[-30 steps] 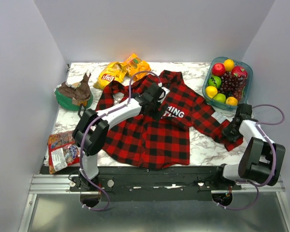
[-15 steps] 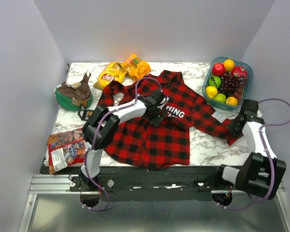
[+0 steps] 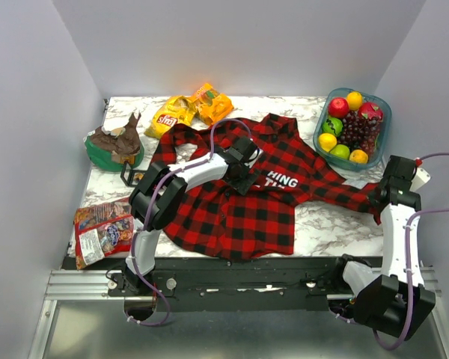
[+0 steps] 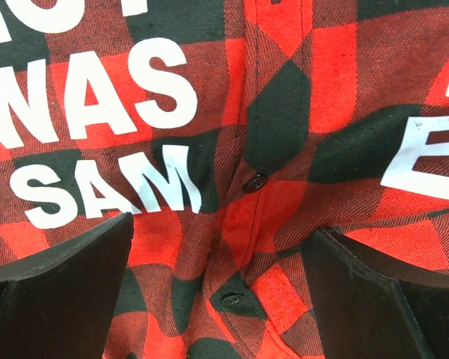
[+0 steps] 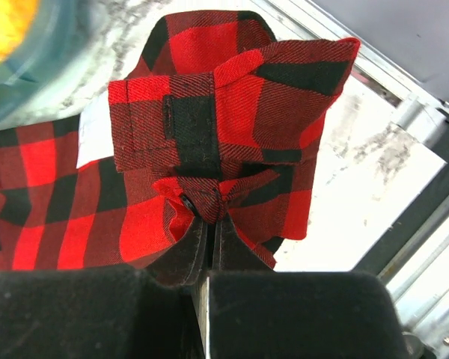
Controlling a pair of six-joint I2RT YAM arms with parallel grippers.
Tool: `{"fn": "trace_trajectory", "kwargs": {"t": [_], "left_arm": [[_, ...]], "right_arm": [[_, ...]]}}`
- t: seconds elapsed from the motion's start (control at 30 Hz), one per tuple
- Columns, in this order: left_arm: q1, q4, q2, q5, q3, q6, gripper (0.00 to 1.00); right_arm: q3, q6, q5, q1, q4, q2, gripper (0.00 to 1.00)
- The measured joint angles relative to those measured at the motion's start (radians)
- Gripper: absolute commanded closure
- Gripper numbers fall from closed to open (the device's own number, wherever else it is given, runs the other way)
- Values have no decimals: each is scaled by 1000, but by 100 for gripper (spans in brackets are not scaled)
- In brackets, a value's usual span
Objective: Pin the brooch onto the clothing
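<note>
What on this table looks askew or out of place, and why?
The shirt lies crooked: its sleeve stretches sideways to the right edge of the table, its cuff bunched in the shut right hand. Under the open left hand the cloth puckers. No brooch shows.

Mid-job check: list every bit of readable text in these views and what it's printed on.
"WAS": white letters on the shirt, left wrist view.
"SAM": same shirt, row below.
"E": same shirt, right side, rest cut off by the frame.
"HING", with "TH" under it: shirt chest, top view.
Unreadable: red logo on the yellow snack bag, too blurred.
Unreadable: print on the packet at near left, too small.
</note>
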Motion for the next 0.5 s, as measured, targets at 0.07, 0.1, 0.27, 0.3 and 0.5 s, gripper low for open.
{"fn": "trace_trajectory", "kwargs": {"t": [0.07, 0.1, 0.27, 0.3, 0.5], "left_arm": [[0, 0, 0, 0, 0, 0, 2], [0, 0, 0, 0, 0, 0, 2], [0, 0, 3, 2, 3, 0, 2], [0, 0, 3, 3, 3, 0, 2], [0, 0, 3, 3, 4, 1, 2]], "right_arm": [[-1, -6, 0, -5, -14, 0, 96], [-1, -8, 0, -6, -21, 0, 96], [-1, -12, -11, -8, -37, 2, 92], [-1, -13, -15, -8, -39, 4, 92], [-1, -12, -33, -8, -60, 23, 90]]}}
